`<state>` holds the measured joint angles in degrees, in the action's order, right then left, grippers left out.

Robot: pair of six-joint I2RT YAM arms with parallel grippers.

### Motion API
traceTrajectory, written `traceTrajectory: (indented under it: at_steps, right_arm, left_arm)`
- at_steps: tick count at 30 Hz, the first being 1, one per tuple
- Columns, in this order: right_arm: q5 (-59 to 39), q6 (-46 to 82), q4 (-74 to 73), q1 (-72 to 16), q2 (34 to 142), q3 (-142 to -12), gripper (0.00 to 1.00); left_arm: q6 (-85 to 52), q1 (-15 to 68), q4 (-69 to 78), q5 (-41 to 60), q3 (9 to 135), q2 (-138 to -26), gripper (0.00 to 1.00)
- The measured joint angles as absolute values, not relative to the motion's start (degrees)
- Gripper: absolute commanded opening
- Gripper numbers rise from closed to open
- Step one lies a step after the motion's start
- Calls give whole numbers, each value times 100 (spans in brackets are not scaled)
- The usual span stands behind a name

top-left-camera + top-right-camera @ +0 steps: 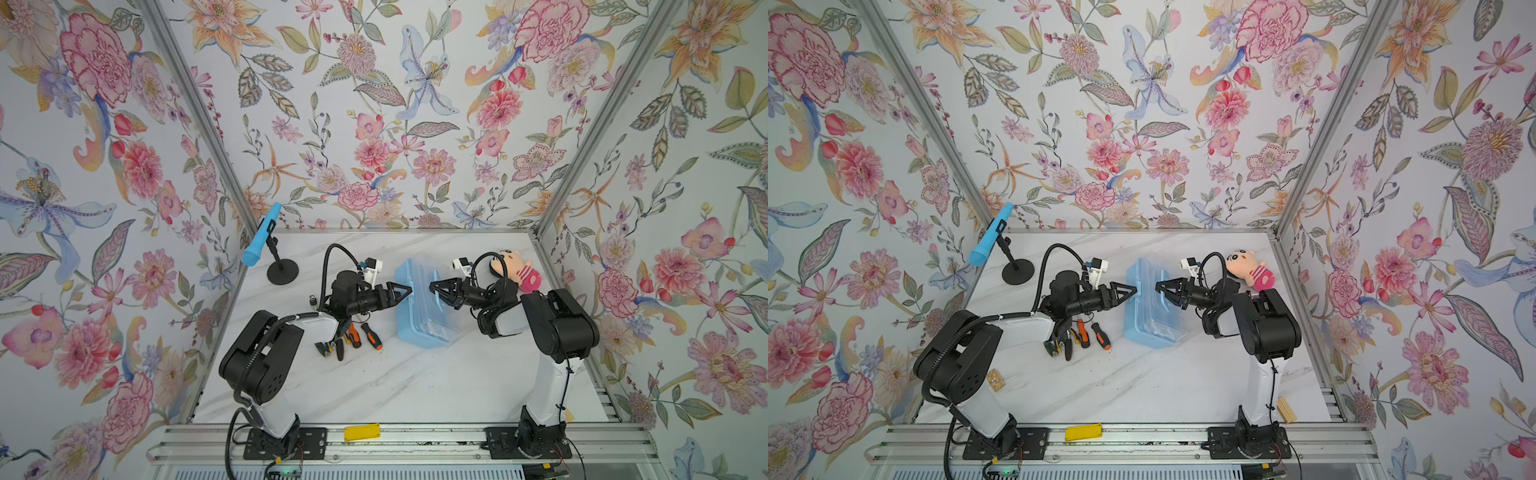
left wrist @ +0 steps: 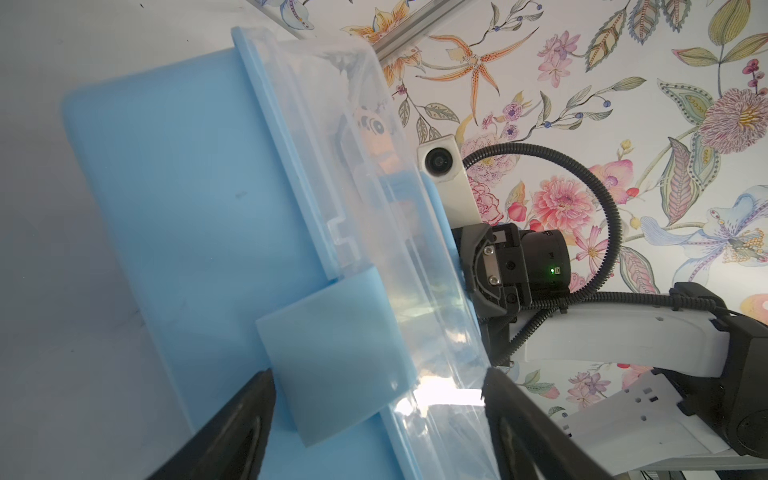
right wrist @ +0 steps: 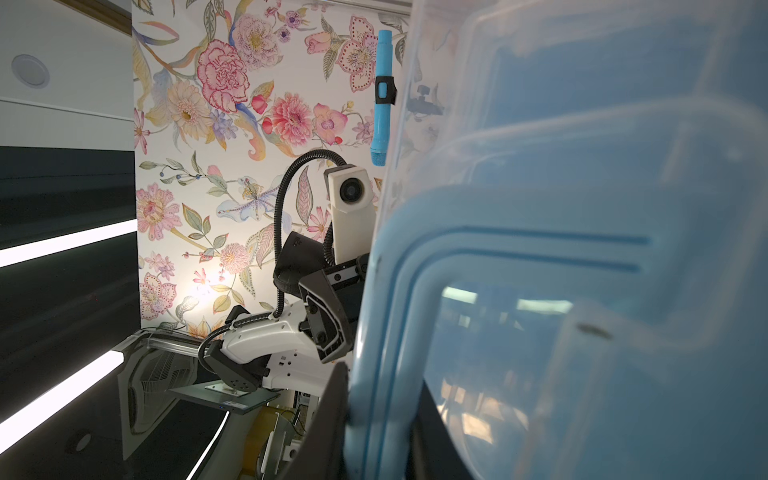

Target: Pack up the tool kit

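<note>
The tool kit (image 1: pixel 419 320) (image 1: pixel 1152 328), a light-blue box with a clear lid, stands tipped up on edge mid-table. My right gripper (image 1: pixel 432 287) (image 3: pixel 380 415) is shut on its blue handle (image 3: pixel 386 332) from the right. My left gripper (image 1: pixel 409 291) (image 2: pixel 378 386) is open on the box's left side. Its fingers stand either side of the blue latch (image 2: pixel 332 365) and the lid's edge. Orange-black screwdrivers (image 1: pixel 371 336) (image 1: pixel 1101 336) and yellow-handled pliers (image 1: pixel 328 347) lie on the table under the left arm, partly hidden by it.
A blue microphone (image 1: pixel 262 237) on a black stand (image 1: pixel 282 272) is at the back left. A plush doll (image 1: pixel 517 266) lies at the back right, behind the right arm. Small wooden blocks (image 1: pixel 995 379) (image 1: pixel 1286 409) sit near the table's side edges. A yellow tag (image 1: pixel 361 432) lies on the front rail.
</note>
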<state>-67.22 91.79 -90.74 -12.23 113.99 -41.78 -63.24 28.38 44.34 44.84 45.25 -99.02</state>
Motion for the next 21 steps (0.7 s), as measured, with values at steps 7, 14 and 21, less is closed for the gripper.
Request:
traceTrajectory:
  at_steps: [7, 14, 21]
  right_arm:
    - [-6702, 9124, -9030, -1219, 11393, -4178, 0]
    - [-6702, 8427, -8112, -1219, 11067, -4180, 0]
    - [-6724, 6906, -5948, -1256, 10444, -4462, 0]
  left_arm:
    - [-6860, 2805, 5094, 4591, 4515, -10158, 81]
    - [-8193, 2696, 6329, 4744, 4331, -10501, 80]
    - [-10027, 2591, 7609, 4766, 4303, -11069, 79]
